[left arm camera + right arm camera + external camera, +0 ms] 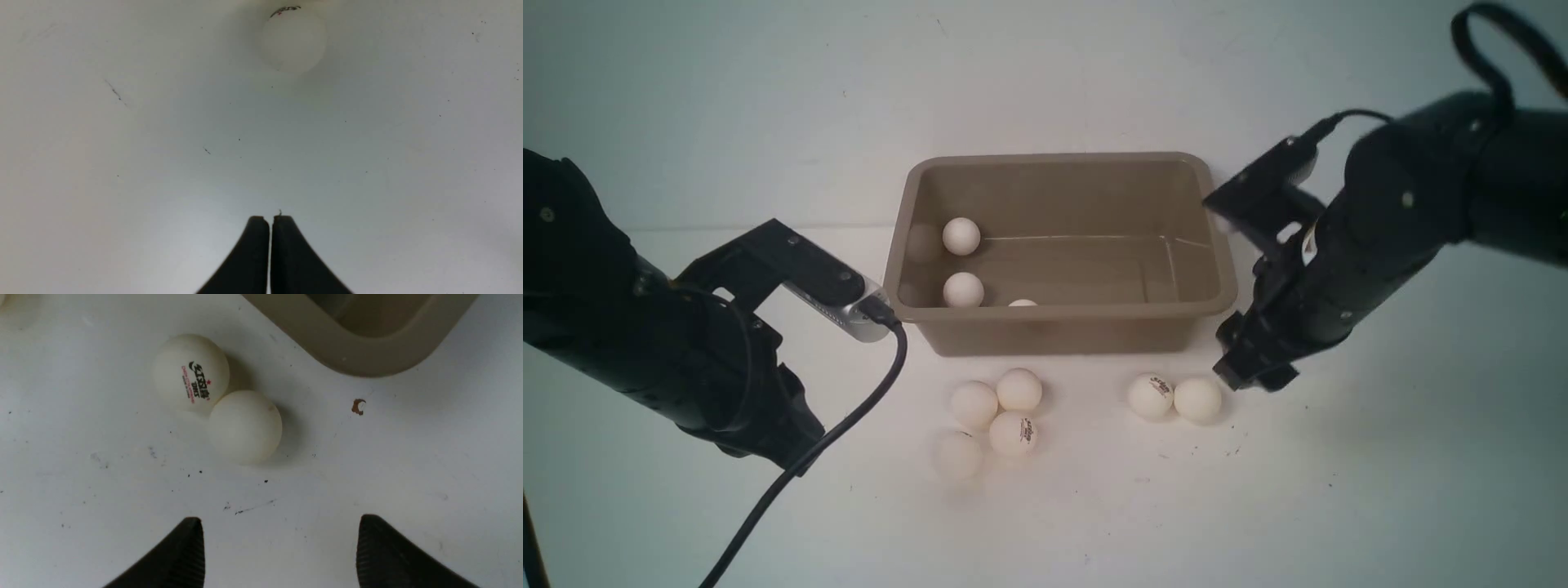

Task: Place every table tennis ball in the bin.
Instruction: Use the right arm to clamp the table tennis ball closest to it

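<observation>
Three balls (961, 235) lie in the bin (1062, 333), six outside it.

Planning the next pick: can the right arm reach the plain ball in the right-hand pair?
Probably yes: the open right end effector faces the plain ball across bare table; nothing lies between.

bin (1062, 162) mid-table (1258, 506), toward the back; three balls in its left end: far ball (961, 236) by the back wall, near ball (964, 290) in front of it, third ball (1023, 303) half hidden behind the front wall; before the bin, left of centre, cluster of four balls (1013, 433); to its right, apart, pair of balls (1150, 396) touching; right gripper (1252, 377) just right of the pair; left arm (686, 359) left of the bin
</observation>
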Controlling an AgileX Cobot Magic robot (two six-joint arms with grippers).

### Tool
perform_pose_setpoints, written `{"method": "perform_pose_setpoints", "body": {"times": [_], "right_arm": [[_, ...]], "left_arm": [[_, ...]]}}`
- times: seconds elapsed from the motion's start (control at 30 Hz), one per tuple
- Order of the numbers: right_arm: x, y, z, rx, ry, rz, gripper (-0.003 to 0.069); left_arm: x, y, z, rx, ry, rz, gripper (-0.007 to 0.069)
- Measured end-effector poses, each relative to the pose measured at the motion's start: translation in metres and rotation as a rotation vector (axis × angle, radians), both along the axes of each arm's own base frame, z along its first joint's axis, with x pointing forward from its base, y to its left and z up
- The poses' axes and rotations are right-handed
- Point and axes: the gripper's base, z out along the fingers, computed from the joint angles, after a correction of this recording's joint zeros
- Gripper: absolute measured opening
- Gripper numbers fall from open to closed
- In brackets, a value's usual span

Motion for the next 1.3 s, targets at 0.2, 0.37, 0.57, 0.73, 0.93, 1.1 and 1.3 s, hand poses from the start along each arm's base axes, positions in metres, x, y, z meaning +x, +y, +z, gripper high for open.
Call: {"method": "perform_pose_setpoints", "body": {"times": [0.2, 0.37, 0.57, 0.73, 0.93, 1.1, 1.3], "right_arm": [[0.011, 0.006, -0.027, 0.009, 0.006, 0.001, 0.0456], [0.017, 0.01, -0.047, 0.01, 0.029, 0.0, 0.0456], [0.021, 0.013, -0.057, 0.017, 0.034, 0.001, 0.0456], [0.025, 0.018, -0.053, 0.057, 0.012, 0.008, 0.0456], [0.026, 0.02, -0.056, 0.069, 0.017, 0.02, 0.0456], [0.031, 0.022, -0.069, 0.06, 0.04, 0.021, 0.0433], [0.034, 0.024, -0.08, 0.063, 0.043, 0.017, 0.0358]], "left_arm": [[0.0, 0.0, 0.0, 0.0, 0.0, 0.0, -0.0008], [0.0, 0.0, 0.0, 0.0, 0.0, 0.0, -0.0008], [0.0, 0.0, 0.0, 0.0, 0.0, 0.0, -0.0008], [0.0, 0.0, 0.0, 0.0, 0.0, 0.0, -0.0008], [0.0, 0.0, 0.0, 0.0, 0.0, 0.0, -0.0008], [0.0, 0.0, 0.0, 0.0, 0.002, -0.001, -0.0008], [0.0, 0.0, 0.0, 0.0, 0.003, -0.001, -0.0008]]}}
